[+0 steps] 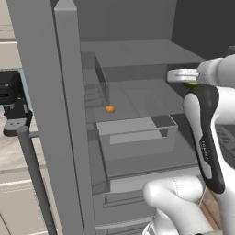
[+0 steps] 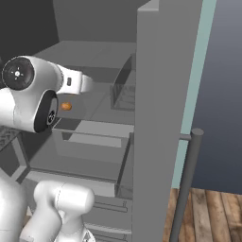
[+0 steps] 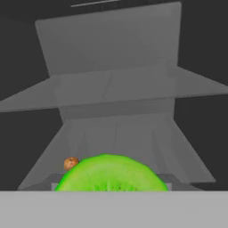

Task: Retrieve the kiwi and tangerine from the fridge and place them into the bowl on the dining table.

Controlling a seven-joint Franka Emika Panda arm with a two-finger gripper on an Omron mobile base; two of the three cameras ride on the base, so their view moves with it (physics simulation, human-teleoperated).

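Observation:
The fridge (image 1: 41,114) stands open, its grey shelves (image 1: 137,98) facing me. My gripper (image 1: 188,82) is at the right side of the opening, at shelf height, shut on the kiwi (image 3: 111,174). The kiwi is bright yellow-green and looms large at the bottom of the hand view; a sliver of it (image 1: 191,84) peeks out under the white hand. My fingertips are hidden behind it. The tangerine (image 1: 109,109) lies alone on the middle shelf, toward the front left, and is seen small beyond the kiwi (image 3: 70,163) and past my arm (image 2: 66,106). The bowl and dining table are out of view.
An open fridge door (image 2: 156,118) with a long bar handle (image 2: 186,184) stands to my right, another door with its handle (image 1: 32,174) to my left. A clear drawer (image 1: 137,137) juts out below the shelf. A dark appliance (image 1: 9,89) sits on the left counter.

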